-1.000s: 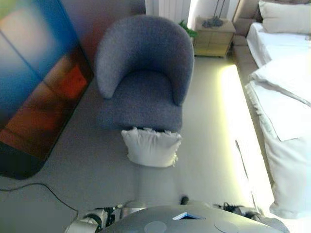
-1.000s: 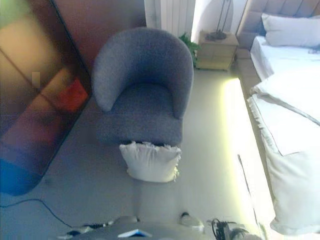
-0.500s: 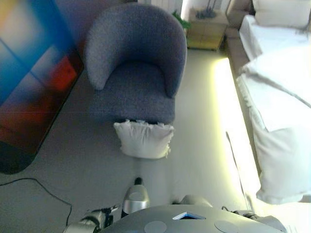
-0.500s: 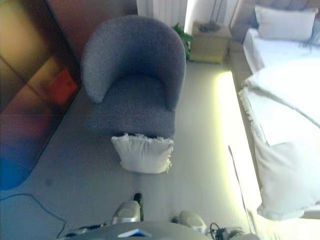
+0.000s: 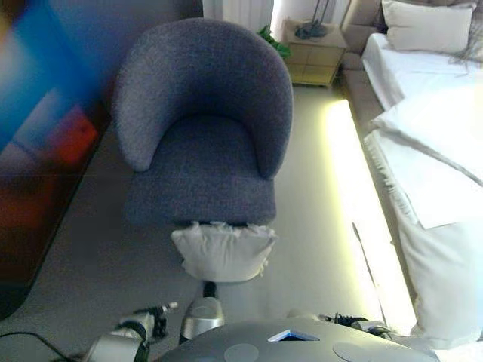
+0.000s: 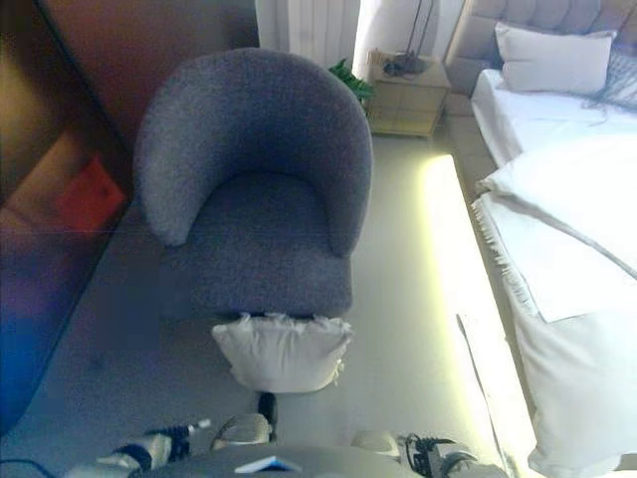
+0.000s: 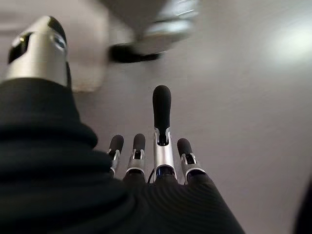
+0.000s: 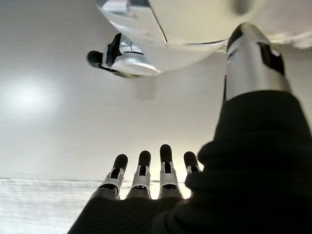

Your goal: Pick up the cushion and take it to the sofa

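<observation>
A white cushion [image 5: 223, 253] with frilled edges stands on the floor, leaning against the front of a grey round-backed armchair [image 5: 204, 128]. It also shows in the right eye view [image 6: 282, 351]. My left hand [image 7: 151, 156] hangs low over bare floor, fingers relaxed, holding nothing. My right hand [image 8: 151, 175] hangs the same way with relaxed fingers and is empty. Both hands are well short of the cushion, which lies just ahead of me. The left forearm [image 5: 124, 335] shows at the lower left of the left eye view.
A bed with white bedding [image 5: 438, 151] runs along the right, with a lit strip at its base. A wooden nightstand [image 5: 311, 56] stands beyond the armchair. A dark glossy panel [image 5: 38, 151] lines the left side. A cable lies on the floor at lower left.
The whole view has shifted, so the camera moved; armchair and cushion now sit closer and lower in view. My left forearm shows more at the lower left. The cushion stays against the chair.
</observation>
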Motion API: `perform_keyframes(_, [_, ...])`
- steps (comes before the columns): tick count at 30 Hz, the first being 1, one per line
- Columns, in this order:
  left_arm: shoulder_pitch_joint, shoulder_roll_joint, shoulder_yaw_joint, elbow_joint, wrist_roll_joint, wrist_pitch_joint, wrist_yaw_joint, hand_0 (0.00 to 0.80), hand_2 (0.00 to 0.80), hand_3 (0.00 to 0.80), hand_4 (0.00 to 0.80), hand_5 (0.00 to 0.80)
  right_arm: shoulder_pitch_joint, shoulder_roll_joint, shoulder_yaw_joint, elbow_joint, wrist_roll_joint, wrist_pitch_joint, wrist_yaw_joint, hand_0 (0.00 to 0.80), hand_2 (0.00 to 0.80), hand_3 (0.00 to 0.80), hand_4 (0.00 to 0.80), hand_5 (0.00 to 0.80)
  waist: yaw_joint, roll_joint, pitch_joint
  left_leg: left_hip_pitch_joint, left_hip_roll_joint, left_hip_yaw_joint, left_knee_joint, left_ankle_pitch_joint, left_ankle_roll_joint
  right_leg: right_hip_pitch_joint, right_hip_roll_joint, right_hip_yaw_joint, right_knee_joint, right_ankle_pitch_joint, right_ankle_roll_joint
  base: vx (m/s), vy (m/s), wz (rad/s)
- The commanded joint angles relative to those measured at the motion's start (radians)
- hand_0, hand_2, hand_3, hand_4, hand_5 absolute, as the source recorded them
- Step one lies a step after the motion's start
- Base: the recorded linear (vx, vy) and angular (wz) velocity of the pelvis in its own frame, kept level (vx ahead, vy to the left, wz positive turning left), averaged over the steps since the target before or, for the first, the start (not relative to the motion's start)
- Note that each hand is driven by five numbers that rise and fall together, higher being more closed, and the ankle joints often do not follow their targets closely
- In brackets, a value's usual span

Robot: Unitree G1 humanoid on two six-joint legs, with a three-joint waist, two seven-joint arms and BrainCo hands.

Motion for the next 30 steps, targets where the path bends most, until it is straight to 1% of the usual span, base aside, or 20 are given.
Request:
perform_keyframes(1, [-0.011,-0.005,-0.006,0.024,-0.044,0.036,0.008,0.0,0.0,0.0,0.0,0.0,-0.024,-0.037,0.011,-0.014,0.036,-0.008,-0.019,0.0,0.0,0.0,0.0,0.0,0.0,0.03,0.017,-0.05,0.005,0.02,0.096,-0.108,0.022,-0.033,0.021,-0.072,-0.251,0.208,-0.011,0.178,-0.045,-0.01])
perform_keyframes(2, [-0.016,-0.008,-0.007,0.023,-0.048,0.038,0.009,0.0,0.0,0.0,0.0,0.0,-0.025,-0.038,0.014,-0.022,0.044,-0.011,-0.021,0.0,0.0,0.0,0.0,0.0,-0.01,0.03,0.027,-0.035,0.007,0.024,0.097,-0.122,0.016,-0.061,0.011,-0.079,-0.289,0.221,-0.013,0.141,-0.029,0.0])
perform_keyframes(3, [-0.016,-0.008,-0.007,0.023,-0.049,0.038,0.009,0.0,0.0,0.0,0.0,0.0,-0.025,-0.038,0.014,-0.023,0.046,-0.011,-0.021,0.0,0.0,0.0,0.0,0.0,-0.012,0.03,0.029,-0.032,0.008,0.025,0.097,-0.125,0.015,-0.063,0.01,-0.081,-0.297,0.225,-0.013,0.135,-0.026,0.15])
perform_keyframes(4, [-0.014,-0.011,-0.007,0.022,-0.05,0.037,0.008,0.0,0.0,0.0,0.0,0.0,-0.025,-0.039,0.015,-0.027,0.052,-0.013,-0.023,0.0,0.0,0.0,0.0,0.0,-0.018,0.026,0.037,-0.02,0.004,0.025,0.1,-0.136,0.013,-0.068,0.0,-0.078,-0.324,0.244,-0.007,0.199,-0.036,0.3])
perform_keyframes(5, [-0.007,-0.016,-0.006,0.025,-0.049,0.03,0.002,0.0,0.0,0.0,0.0,0.0,-0.022,-0.04,0.012,-0.032,0.058,-0.018,-0.024,0.0,0.0,0.0,0.0,0.0,-0.029,0.019,0.037,-0.007,-0.004,0.021,0.106,-0.157,0.011,-0.088,-0.019,-0.063,-0.375,0.292,0.006,0.288,-0.041,0.31])
perform_keyframes(6, [0.003,-0.021,-0.004,0.028,-0.049,0.021,0.0,0.0,0.0,0.0,0.0,0.0,-0.017,-0.041,0.008,-0.031,0.047,-0.02,-0.021,0.0,0.0,0.0,0.0,0.0,-0.035,0.018,0.037,0.007,-0.008,0.015,0.103,-0.166,0.01,-0.086,-0.025,-0.051,-0.41,0.3,0.011,0.34,-0.043,0.28])
perform_keyframes(8, [0.028,-0.034,0.0,0.034,-0.044,0.007,0.009,0.0,0.0,0.0,0.0,0.0,-0.007,-0.045,0.0,-0.027,0.0,-0.019,-0.011,0.0,0.0,0.0,0.0,0.0,-0.044,0.016,0.03,0.036,-0.017,-0.015,0.093,-0.183,0.011,-0.077,-0.031,-0.013,-0.462,0.32,0.017,0.327,-0.043,0.47])
perform_keyframes(9, [0.04,-0.037,-0.002,0.035,-0.044,0.001,0.011,0.0,0.0,0.0,0.0,0.0,-0.001,-0.046,0.002,-0.024,-0.015,-0.021,-0.006,0.0,0.0,0.0,0.0,0.0,-0.046,0.015,0.024,0.046,-0.018,-0.028,0.092,-0.192,0.011,-0.071,-0.033,-0.005,-0.47,0.32,0.019,0.346,-0.084,0.43])
perform_keyframes(11, [0.06,-0.038,0.01,0.043,-0.037,-0.009,0.017,0.0,0.0,0.0,0.0,0.0,0.006,-0.048,0.002,-0.017,-0.028,-0.018,0.008,0.0,0.0,0.0,0.0,0.0,-0.038,0.013,0.015,0.067,-0.012,-0.036,0.092,-0.203,0.008,-0.046,-0.04,-0.026,-0.48,0.309,0.02,0.286,-0.123,0.13])
perform_keyframes(13, [0.072,-0.04,0.019,0.053,-0.021,-0.01,0.016,0.0,0.0,0.0,0.0,0.0,0.009,-0.048,-0.001,-0.006,-0.043,-0.017,0.02,0.0,0.0,0.0,0.0,0.0,-0.031,0.007,0.004,0.077,-0.009,-0.049,0.097,-0.212,0.005,-0.02,-0.036,-0.037,-0.505,0.301,0.019,0.226,-0.157,0.11])
perform_keyframes(17, [0.089,-0.047,0.031,0.075,0.009,-0.011,0.023,0.0,0.0,0.0,0.0,0.0,0.012,-0.049,-0.003,0.011,-0.042,-0.007,0.037,0.0,0.0,0.0,0.0,0.0,-0.022,0.004,-0.015,0.105,0.009,-0.063,0.098,-0.22,-0.012,0.032,-0.017,-0.053,-0.526,0.273,0.001,0.17,-0.187,0.12])
perform_keyframes(18, [0.092,-0.05,0.035,0.079,0.017,-0.015,0.024,0.0,0.0,0.0,0.0,0.0,0.011,-0.049,-0.003,0.017,-0.039,-0.001,0.037,0.0,0.0,0.0,0.0,0.0,-0.021,0.007,-0.019,0.115,0.017,-0.062,0.092,-0.218,-0.018,0.047,-0.009,-0.059,-0.532,0.264,-0.007,0.122,-0.179,0.06])
perform_keyframes(19, [0.092,-0.051,0.035,0.079,0.017,-0.014,0.024,0.0,0.0,0.0,0.0,0.0,0.011,-0.049,-0.003,0.017,-0.038,-0.001,0.036,0.0,0.0,0.0,0.0,0.0,-0.021,0.008,-0.018,0.117,0.018,-0.062,0.091,-0.218,-0.019,0.05,-0.008,-0.06,-0.533,0.263,-0.008,0.118,-0.215,0.05])
perform_keyframes(23, [0.08,-0.068,0.021,0.066,0.002,-0.022,0.037,0.0,0.0,0.0,0.0,0.0,-0.001,-0.052,0.014,0.02,-0.034,0.007,0.036,0.0,0.0,0.0,0.0,0.0,-0.021,0.026,-0.017,0.122,0.048,-0.073,0.097,-0.21,-0.042,0.064,0.012,-0.071,-0.53,0.239,-0.032,0.07,-0.223,0.07])
perform_keyframes(24, [0.075,-0.075,0.015,0.06,-0.026,-0.025,0.039,0.0,0.0,0.0,0.0,0.0,-0.008,-0.055,0.02,0.017,-0.027,0.001,0.03,0.0,0.0,0.0,0.0,0.0,-0.02,0.033,-0.013,0.115,0.056,-0.08,0.102,-0.203,-0.05,0.064,0.017,-0.076,-0.53,0.236,-0.039,0.012,-0.174,0.02])
perform_keyframes(28, [0.043,-0.095,-0.002,0.022,-0.103,-0.075,0.018,0.0,0.0,0.0,0.0,0.0,-0.053,-0.074,0.045,-0.021,-0.028,-0.045,0.011,0.0,0.0,0.0,0.0,0.0,-0.013,0.059,0.013,0.064,0.058,-0.115,0.134,-0.181,-0.068,0.04,0.023,-0.078,-0.524,0.229,-0.055,-0.081,-0.089,0.06])
perform_keyframes(29, [0.03,-0.099,-0.012,0.013,-0.118,-0.086,0.015,0.0,0.0,0.0,0.0,0.0,-0.066,-0.078,0.053,-0.035,-0.022,-0.052,0.0,0.0,0.0,0.0,0.0,0.0,-0.014,0.066,0.019,0.039,0.059,-0.119,0.153,-0.169,-0.073,0.022,0.023,-0.077,-0.516,0.227,-0.061,-0.159,-0.007,0.09])
perform_keyframes(30, [0.012,-0.105,-0.028,0.0,-0.127,-0.095,0.013,0.0,0.0,0.0,0.0,0.0,-0.08,-0.085,0.059,-0.047,-0.009,-0.061,-0.013,0.0,0.0,0.0,0.0,0.0,-0.019,0.073,0.031,0.007,0.066,-0.107,0.18,-0.155,-0.079,0.003,0.02,-0.08,-0.507,0.225,-0.066,-0.145,0.011,0.1])
